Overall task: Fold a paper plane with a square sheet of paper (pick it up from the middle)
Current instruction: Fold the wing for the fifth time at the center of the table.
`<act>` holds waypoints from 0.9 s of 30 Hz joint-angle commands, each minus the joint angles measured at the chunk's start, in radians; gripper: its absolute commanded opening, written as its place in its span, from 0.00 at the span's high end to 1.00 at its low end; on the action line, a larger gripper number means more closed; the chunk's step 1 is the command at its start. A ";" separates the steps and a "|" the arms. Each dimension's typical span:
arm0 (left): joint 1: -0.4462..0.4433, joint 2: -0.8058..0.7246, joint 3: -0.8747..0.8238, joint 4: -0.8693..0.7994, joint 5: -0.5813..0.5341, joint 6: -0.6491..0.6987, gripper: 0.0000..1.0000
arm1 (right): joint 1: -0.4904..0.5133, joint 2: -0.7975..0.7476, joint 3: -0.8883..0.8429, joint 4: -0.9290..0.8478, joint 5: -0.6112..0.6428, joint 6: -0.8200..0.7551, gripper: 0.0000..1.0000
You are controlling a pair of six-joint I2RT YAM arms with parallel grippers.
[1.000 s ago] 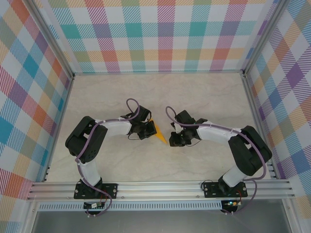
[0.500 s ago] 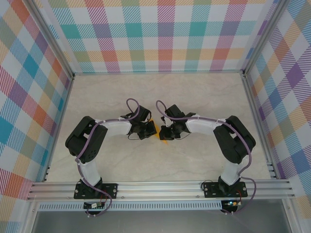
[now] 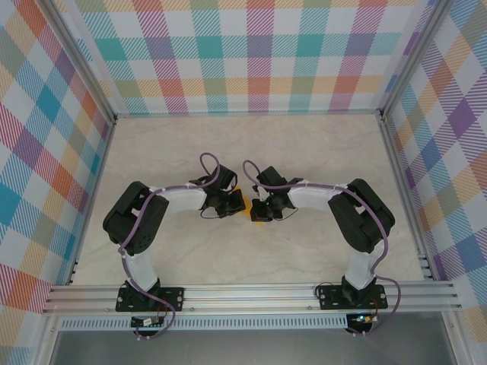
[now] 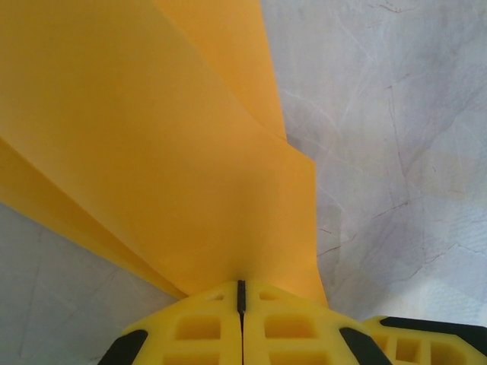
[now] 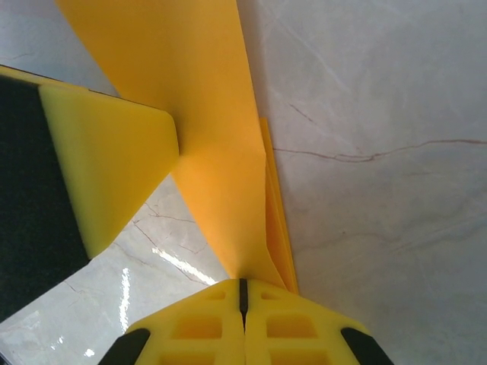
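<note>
Bare tabletop [image 3: 304,144] all round — mid-table crowded: left claw [image 3: 243,204], paper plane [image 4: 152,152], right claw [image 3: 258,212] close together

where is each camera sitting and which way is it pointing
Top external: above and behind the bases, looking down on the table; both arms show, left gripper and right gripper close together mid-table.
Left wrist: on the left wrist, facing along its shut fingers at the folded paper.
Right wrist: on the right wrist, facing along its shut fingers at the same paper, pinched.
Shared: both wrist views show the paper over the marble table.
</note>
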 commanded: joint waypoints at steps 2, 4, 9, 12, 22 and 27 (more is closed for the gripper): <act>0.026 0.057 0.002 -0.070 -0.075 0.092 0.93 | -0.018 0.046 -0.074 -0.097 0.041 0.005 0.95; 0.039 0.053 0.014 -0.072 -0.066 0.122 0.93 | -0.024 0.056 -0.089 -0.087 0.027 0.007 0.95; 0.078 0.053 0.043 -0.086 -0.038 0.179 0.92 | -0.031 0.071 -0.116 -0.063 0.001 0.017 0.95; 0.099 0.060 0.059 -0.102 -0.033 0.205 0.92 | -0.034 0.074 -0.124 -0.056 -0.006 0.018 0.95; 0.163 0.083 0.091 -0.129 -0.039 0.254 0.92 | -0.034 0.076 -0.129 -0.058 -0.004 0.021 0.95; 0.200 0.084 0.083 -0.134 -0.051 0.269 0.92 | -0.036 0.075 -0.129 -0.064 0.003 0.023 0.95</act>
